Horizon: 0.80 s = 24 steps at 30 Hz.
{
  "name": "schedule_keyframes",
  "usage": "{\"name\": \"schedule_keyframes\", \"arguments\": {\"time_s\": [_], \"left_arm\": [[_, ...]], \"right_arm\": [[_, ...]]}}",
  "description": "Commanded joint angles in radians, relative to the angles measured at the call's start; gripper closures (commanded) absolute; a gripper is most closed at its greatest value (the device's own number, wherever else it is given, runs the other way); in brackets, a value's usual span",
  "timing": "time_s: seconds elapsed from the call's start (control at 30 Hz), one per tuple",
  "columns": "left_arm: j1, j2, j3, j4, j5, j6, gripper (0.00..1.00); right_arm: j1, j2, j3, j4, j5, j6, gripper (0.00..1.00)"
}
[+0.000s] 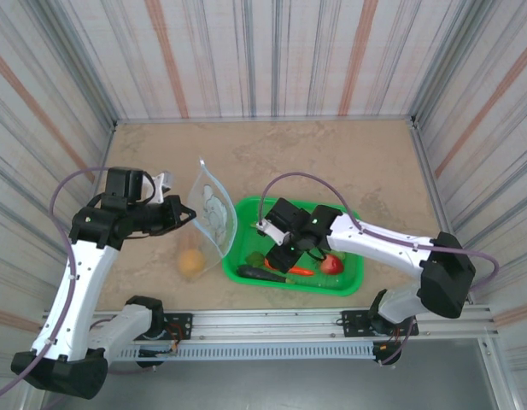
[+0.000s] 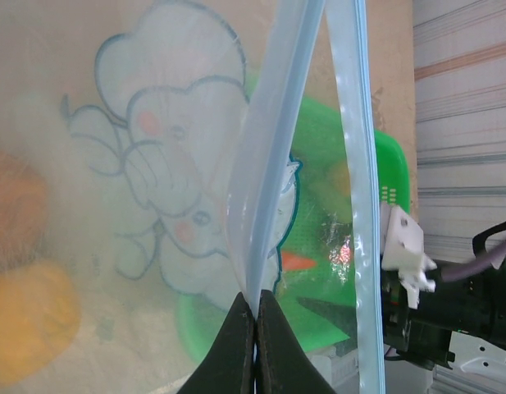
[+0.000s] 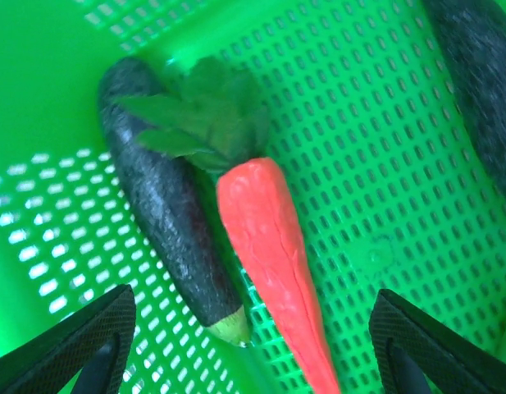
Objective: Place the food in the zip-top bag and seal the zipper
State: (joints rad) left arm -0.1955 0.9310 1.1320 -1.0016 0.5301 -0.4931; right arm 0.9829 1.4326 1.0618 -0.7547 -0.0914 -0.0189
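**Spotter:** While your left claw (image 2: 254, 300) sits pinched together on the bag's (image 1: 213, 218) zipper (image 2: 277, 139), the bag hangs upright just left of the green basket (image 1: 353, 278). Its mouth is parted, with the two strips standing apart.

**Caller:** And your right claw (image 3: 253, 349)?

**Spotter:** Fingers spread wide, gripping nothing, hovering low over the basket floor. Right beneath it lies a red carrot (image 3: 269, 246), touching a dark eggplant (image 3: 166, 222) along its side.

**Caller:** Any other food?

**Spotter:** You've got a red apple (image 1: 332, 265) in the basket beside your right arm. There's also an orange fruit (image 1: 191, 263) inside the bag, at its bottom.
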Motion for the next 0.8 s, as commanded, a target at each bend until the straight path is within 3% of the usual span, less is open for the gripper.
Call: {"name": "schedule_keyframes", "arguments": {"time_s": [0.0,0.17,0.27,0.53,0.63,0.77], "left_arm": [[0.007,-0.001,-0.002,-0.013,0.018,0.028,1.00],[0.013,-0.012,-0.004,-0.014,0.019,0.042,1.00],[0.019,-0.028,-0.019,-0.010,0.022,0.042,1.00],[0.025,-0.041,-0.020,-0.032,0.004,0.065,1.00],[0.025,-0.045,-0.017,-0.037,-0.001,0.067,1.00],[0.026,-0.041,-0.024,-0.034,0.000,0.060,1.00]], "right_arm": [[-0.026,0.047,0.001,-0.012,-0.068,-0.301,0.22],[-0.068,0.154,0.027,-0.037,-0.089,-0.415,0.22],[-0.090,0.231,0.054,-0.046,-0.071,-0.432,0.28],[-0.087,0.326,0.047,0.047,-0.039,-0.406,0.31],[-0.082,0.341,0.039,0.080,-0.017,-0.391,0.37],[-0.084,0.327,0.026,0.104,-0.007,-0.380,0.53]]}}
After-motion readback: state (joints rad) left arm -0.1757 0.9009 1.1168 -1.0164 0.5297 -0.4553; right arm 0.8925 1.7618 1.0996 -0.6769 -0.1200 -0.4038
